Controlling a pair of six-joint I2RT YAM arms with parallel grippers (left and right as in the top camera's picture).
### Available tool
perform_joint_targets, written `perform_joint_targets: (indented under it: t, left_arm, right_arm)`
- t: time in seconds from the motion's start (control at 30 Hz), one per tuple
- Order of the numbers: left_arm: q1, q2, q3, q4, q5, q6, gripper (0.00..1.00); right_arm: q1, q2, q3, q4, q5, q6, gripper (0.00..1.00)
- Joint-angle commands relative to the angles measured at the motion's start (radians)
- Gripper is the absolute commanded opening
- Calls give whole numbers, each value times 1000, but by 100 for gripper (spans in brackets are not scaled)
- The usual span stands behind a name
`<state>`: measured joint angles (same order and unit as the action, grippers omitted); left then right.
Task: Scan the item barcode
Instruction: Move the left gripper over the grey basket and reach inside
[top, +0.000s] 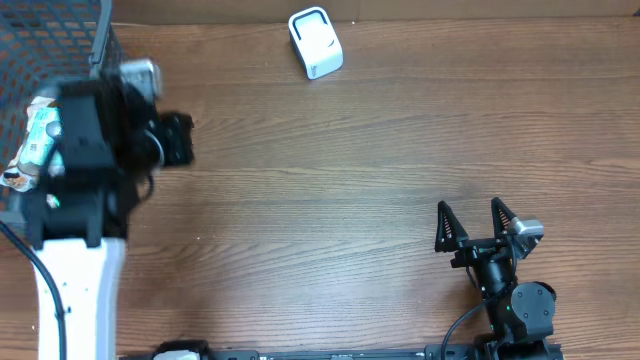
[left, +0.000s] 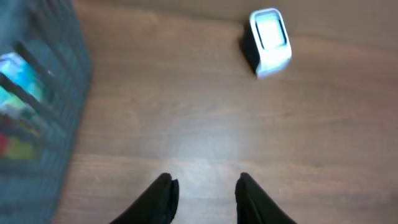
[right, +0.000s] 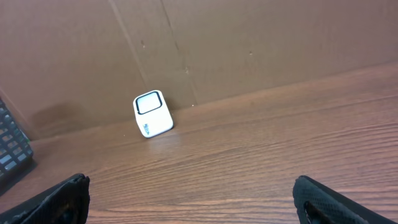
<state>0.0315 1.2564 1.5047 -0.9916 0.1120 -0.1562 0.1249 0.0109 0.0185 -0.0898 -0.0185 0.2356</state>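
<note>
Left hand (left: 205, 182) part-open, empty, just outside the basket (top: 60, 40), likely poised to fetch the packet (top: 40, 135) inside. Right hand (top: 478, 222) wide open, far from basket, apparently idle until needed.

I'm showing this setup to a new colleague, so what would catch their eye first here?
The small white scanner stands alone at the far edge of the table, bright against the brown wood. At the far left, a dark plastic basket holds colourful packets, with the left gripper open and empty beside it. The right gripper sits wide open at the near right.
</note>
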Motion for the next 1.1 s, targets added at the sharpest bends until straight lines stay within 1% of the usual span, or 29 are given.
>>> perform_joint_targets:
  t: [0.0, 0.1, 0.13, 0.17, 0.2, 0.27, 0.43, 0.67, 0.77, 0.87, 1.07]
  left_arm:
    - [49, 98, 228, -60, -52, 11, 36]
    - [97, 190, 389, -106, -53, 65, 47]
    - [114, 213, 426, -108, -53, 77, 55]
    - [130, 230, 453, -106, -53, 84, 72]
    - [147, 243, 474, -101, -53, 86, 86]
    - [185, 260, 494, -77, -53, 90, 100]
    - [286, 262, 494, -34, -57, 116, 100]
    - [425, 303, 494, -30, -64, 249, 100]
    - [471, 350, 494, -53, -63, 278, 100]
    - [496, 413, 494, -93, -63, 298, 100]
    - [507, 561, 494, -169, -60, 400, 100]
  right_arm:
    - [-3, -5, -10, 5, 6, 4, 100]
    - [-3, -5, -10, 5, 6, 4, 100]
    - [-3, -5, -10, 5, 6, 4, 100]
    - [-3, -5, -10, 6, 6, 4, 100]
    - [-3, -5, -10, 6, 6, 4, 100]
    - [-3, -5, -10, 6, 6, 4, 100]
    - [-3, -5, -10, 6, 6, 4, 100]
    - [-3, -5, -10, 5, 6, 4, 100]
    - [-3, -5, -10, 6, 6, 4, 100]
    - [-3, -5, -10, 6, 6, 4, 100]
    - [-3, -5, -10, 5, 6, 4, 100]
